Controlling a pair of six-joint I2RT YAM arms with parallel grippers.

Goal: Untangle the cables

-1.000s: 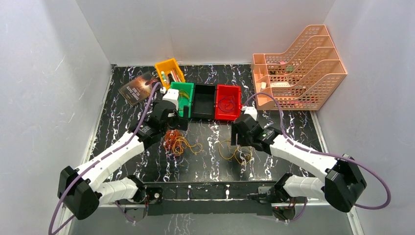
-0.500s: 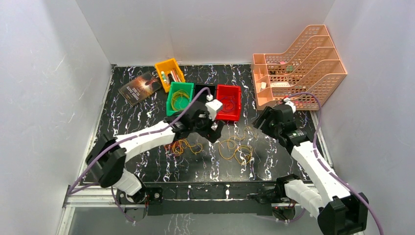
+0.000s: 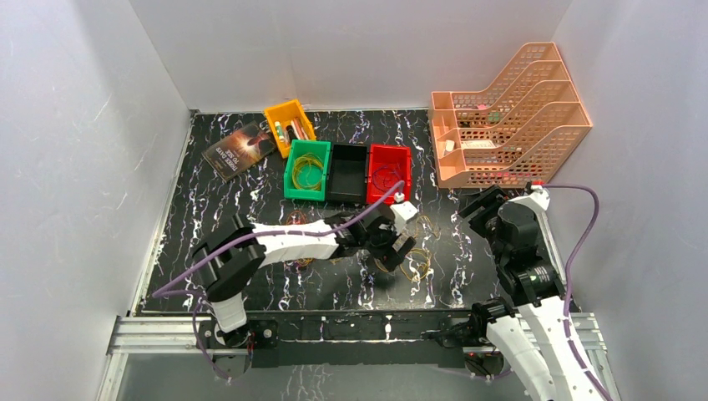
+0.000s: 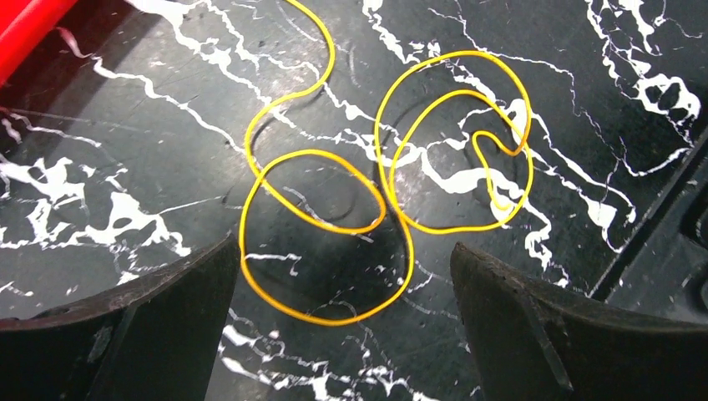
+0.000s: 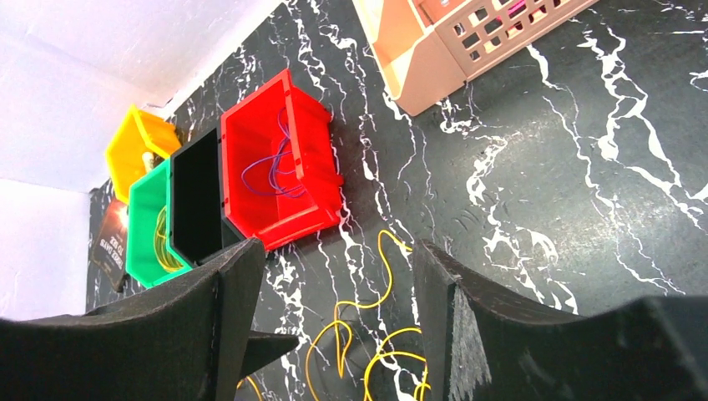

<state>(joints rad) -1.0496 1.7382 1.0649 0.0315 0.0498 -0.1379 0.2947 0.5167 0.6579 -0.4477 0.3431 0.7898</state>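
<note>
The cables lie on the black marbled table in two groups. Thin yellow loops (image 3: 415, 261) are spread right of centre, and in the left wrist view these yellow loops (image 4: 317, 152) lie flat, overlapping each other. An orange and red bunch (image 3: 294, 219) is mostly hidden behind the left arm. My left gripper (image 3: 392, 248) hangs open just over the yellow loops, its jaws (image 4: 342, 251) wide with one loop on the table between them. My right gripper (image 3: 480, 209) is open and empty, off to the right, looking toward the yellow loops (image 5: 388, 276).
A green bin (image 3: 290, 182) holding yellow loops, a black bin (image 3: 348, 173) and a red bin (image 3: 404, 175) with a thin loop stand in a row behind. Further back are a yellow bin (image 3: 275, 113), a book (image 3: 240, 149) and a peach file rack (image 3: 509, 117).
My left arm has swung right, from the orange bunch near the green bin to over the yellow loops. My right arm has drawn back from those loops to the right edge.
</note>
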